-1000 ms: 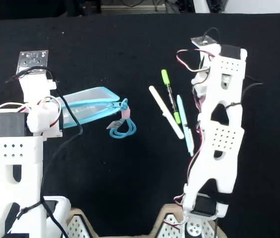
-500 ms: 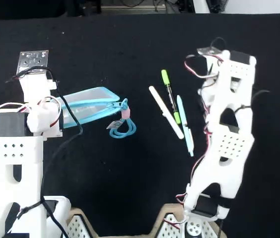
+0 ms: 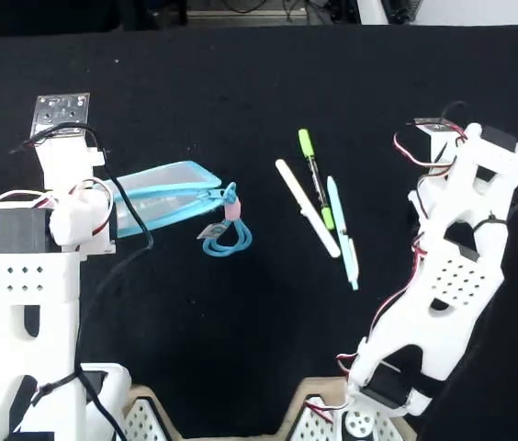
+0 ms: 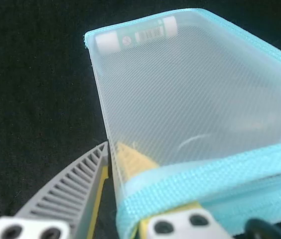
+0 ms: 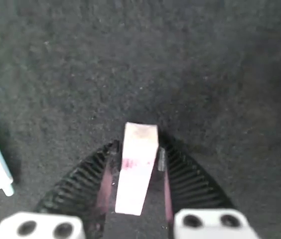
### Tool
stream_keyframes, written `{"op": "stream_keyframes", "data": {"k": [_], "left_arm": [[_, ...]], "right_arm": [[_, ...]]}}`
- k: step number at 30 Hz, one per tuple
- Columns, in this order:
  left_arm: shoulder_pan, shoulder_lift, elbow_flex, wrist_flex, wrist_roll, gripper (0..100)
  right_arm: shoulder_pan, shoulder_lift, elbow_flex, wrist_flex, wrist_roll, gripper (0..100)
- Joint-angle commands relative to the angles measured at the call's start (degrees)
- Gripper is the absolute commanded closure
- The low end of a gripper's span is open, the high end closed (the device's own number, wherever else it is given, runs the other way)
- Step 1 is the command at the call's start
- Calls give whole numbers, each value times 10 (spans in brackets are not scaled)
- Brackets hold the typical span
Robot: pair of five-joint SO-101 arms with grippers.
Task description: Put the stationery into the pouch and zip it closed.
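1. The pouch (image 3: pixel 163 197) lies left of centre on the black worktop (image 3: pixel 241 349). It is see-through mesh with a teal zip. A labelled white tube (image 4: pixel 135 37) already sits inside against one long edge. I can't make out whether the zip mouth is open.
2. The left hand (image 4: pixel 111 158) is clamped on the pouch's left end, pinning it.
3. Three pens lie in a loose fan right of centre: a white pen (image 3: pixel 307 208), a green marker (image 3: pixel 314 175) and a pale blue pen (image 3: pixel 342 231).
4. The right hand (image 5: pixel 135 147) has its open fingers around a small white block (image 5: pixel 136 167), smudged pink and likely an eraser. It is over bare cloth at the right of the frame, well apart from the pouch.
5. The step in hand looks to be picking up that block to carry to the pouch. To do it well, I'd pinch the block firmly, travel high over the pens, and come in at the pouch's right end by the blue cord (image 3: pixel 227 237). Then slide the block in lengthwise while the left hand holds steady.
6. There is open cloth across the lower middle and the upper part of the frame. The pens lie right on the straight path, and the cord could snag a low approach.
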Motion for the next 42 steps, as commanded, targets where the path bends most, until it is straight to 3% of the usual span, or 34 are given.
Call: {"op": "stream_keyframes", "data": {"k": [1,8,12,18,22,32,39,42], "left_arm": [[0,4,15,-2,4,970],[0,4,15,-2,4,970],[0,4,15,-2,4,970],[0,4,15,-3,4,970],[0,4,15,-3,4,970],[0,4,15,-3,4,970],[0,4,15,-3,4,970],[0,4,15,-3,4,970]], "right_arm": [[20,-43,2,1,7,864],[27,-42,3,2,7,866],[31,-46,2,4,6,989],[41,-87,-54,91,7,988],[45,-149,-29,95,-4,988],[3,-400,221,45,-3,988],[-97,-674,458,-26,-7,988],[-161,-790,516,-49,-56,988]]}}
